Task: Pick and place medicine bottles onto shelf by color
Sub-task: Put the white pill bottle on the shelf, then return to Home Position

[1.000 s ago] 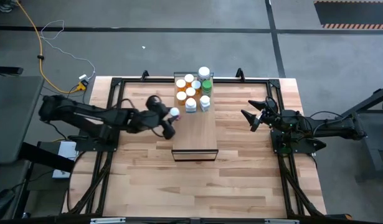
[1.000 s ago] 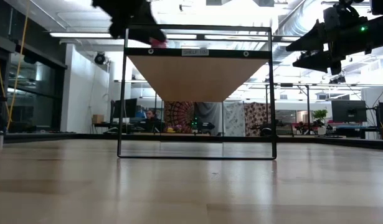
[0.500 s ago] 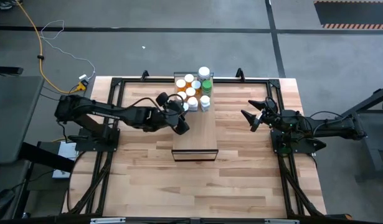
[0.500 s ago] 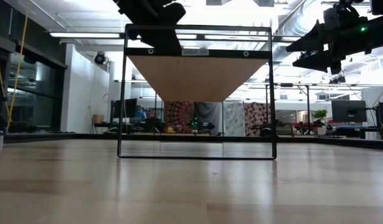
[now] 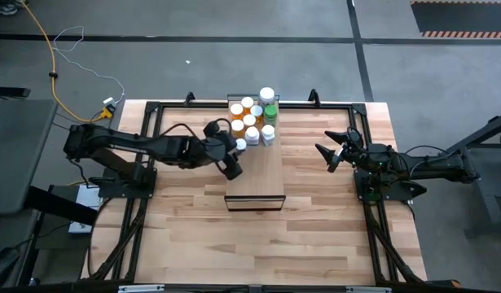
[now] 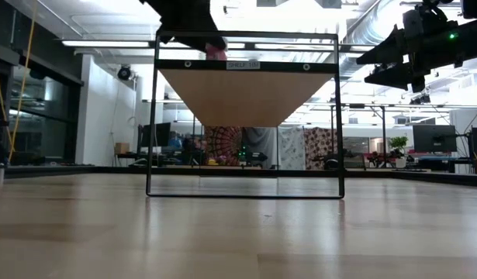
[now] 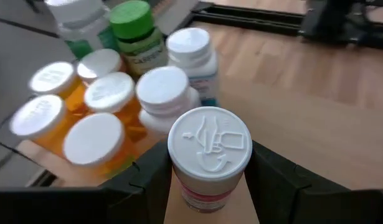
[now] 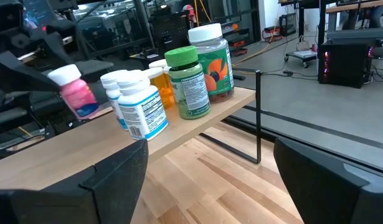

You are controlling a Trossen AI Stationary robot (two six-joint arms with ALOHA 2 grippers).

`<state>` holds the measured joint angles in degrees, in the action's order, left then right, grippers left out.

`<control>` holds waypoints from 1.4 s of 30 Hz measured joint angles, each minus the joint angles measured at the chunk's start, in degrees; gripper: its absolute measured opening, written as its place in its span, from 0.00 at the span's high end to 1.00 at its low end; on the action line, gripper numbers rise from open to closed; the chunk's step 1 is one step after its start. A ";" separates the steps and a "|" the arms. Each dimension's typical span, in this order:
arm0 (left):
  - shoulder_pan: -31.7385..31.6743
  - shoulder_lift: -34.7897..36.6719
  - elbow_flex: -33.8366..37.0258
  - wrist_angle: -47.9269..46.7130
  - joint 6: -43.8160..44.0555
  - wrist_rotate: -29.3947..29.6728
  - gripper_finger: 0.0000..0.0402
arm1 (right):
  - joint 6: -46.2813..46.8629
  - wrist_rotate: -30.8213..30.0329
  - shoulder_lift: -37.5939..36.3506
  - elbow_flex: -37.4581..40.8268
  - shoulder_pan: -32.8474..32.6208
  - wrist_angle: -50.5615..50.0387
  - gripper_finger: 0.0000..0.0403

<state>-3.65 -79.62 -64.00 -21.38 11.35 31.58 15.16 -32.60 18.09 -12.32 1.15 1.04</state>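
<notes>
left gripper (image 7: 210, 186) clamped on pink bottle (image 7: 208, 155), over shelf (image 5: 262, 175) beside cluster | likely light, rigid, slick plastic; grip mid-body under cap | right gripper (image 5: 325, 153) wide, empty, well apart

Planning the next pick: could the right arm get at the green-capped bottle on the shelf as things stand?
Probably yes. The right gripper is open and empty, and the green-capped bottle stands at the shelf edge facing it, nothing between.
</notes>
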 joint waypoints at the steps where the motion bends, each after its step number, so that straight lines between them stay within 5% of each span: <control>1: -0.25 0.45 0.01 -0.41 0.23 -1.35 0.59 | 0.00 0.00 0.00 0.00 0.00 0.00 0.16; 5: -1.28 0.64 0.70 -0.04 0.62 -5.71 0.59 | 0.00 0.00 0.00 0.00 0.00 0.00 0.16; 15: -3.14 1.18 6.97 7.56 2.21 -5.58 0.57 | -0.15 0.00 0.00 0.00 0.00 0.00 0.16; 30: -6.52 1.95 7.16 7.02 -0.09 -9.10 0.52 | -0.15 0.00 0.00 0.00 0.00 0.04 0.16; 42: -6.52 4.09 2.28 -2.31 -1.09 -8.90 0.34 | 0.28 0.00 0.00 0.00 0.00 0.28 0.16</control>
<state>-10.17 -75.53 -61.72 -23.69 10.26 22.68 15.44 -32.60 18.09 -12.32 1.15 1.32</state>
